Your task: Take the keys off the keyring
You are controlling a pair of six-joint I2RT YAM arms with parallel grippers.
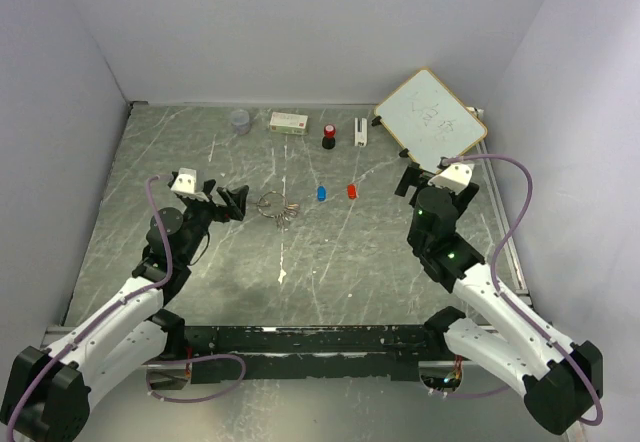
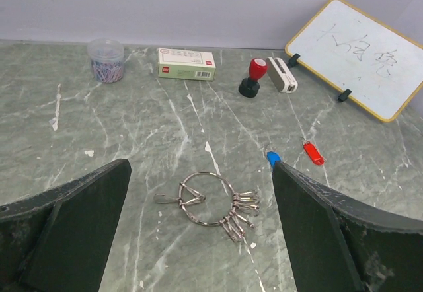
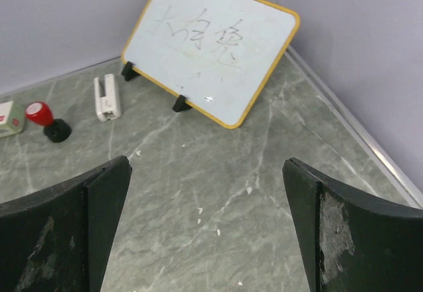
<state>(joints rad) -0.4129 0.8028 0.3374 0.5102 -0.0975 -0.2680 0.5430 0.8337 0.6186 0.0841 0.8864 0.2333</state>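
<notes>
Left fingers (image 2: 73, 232): spread wide apart, holding nothing, well above the bench, one on each side of the keyring in the wrist view.
Right fingers (image 3: 66, 232): also wide apart, holding nothing, aimed at the far right corner.
Keyring (image 2: 228, 207): flat on the bench just ahead of the left fingers; thin silver loop with a bunch of small silver clips at its right side and one clip across its left side.
Blue key (image 1: 321, 193): loose on the bench, right of the keyring and apart from it.
Red key (image 1: 351, 191): loose too, just right of the blue key, not touching it.
Bench (image 1: 350, 272): grey-green stone look, with white veins and a few white specks.
Back row, left to right near the far wall: clear tub (image 2: 106, 59) of coloured clips, green-and-white box (image 2: 186, 63), red-topped black stamp (image 2: 253, 77), small white block (image 2: 282, 74).
Whiteboard (image 3: 211, 47): yellow-framed, propped at a tilt on black feet in the far right corner, faint scribbles on its face.
Walls (image 1: 300, 22): plain pale lilac, on three sides.
Top view only: left arm (image 1: 120, 312) and right arm (image 1: 500, 302) seen whole, the first pointed at the keyring, the second at the whiteboard.
Left wrist view only: single clips on the ring told apart; blue key half hidden behind the right-hand finger.
Right wrist view only: scribbles on the whiteboard at their closest; stamp, white block and a corner of the box at the left edge.
</notes>
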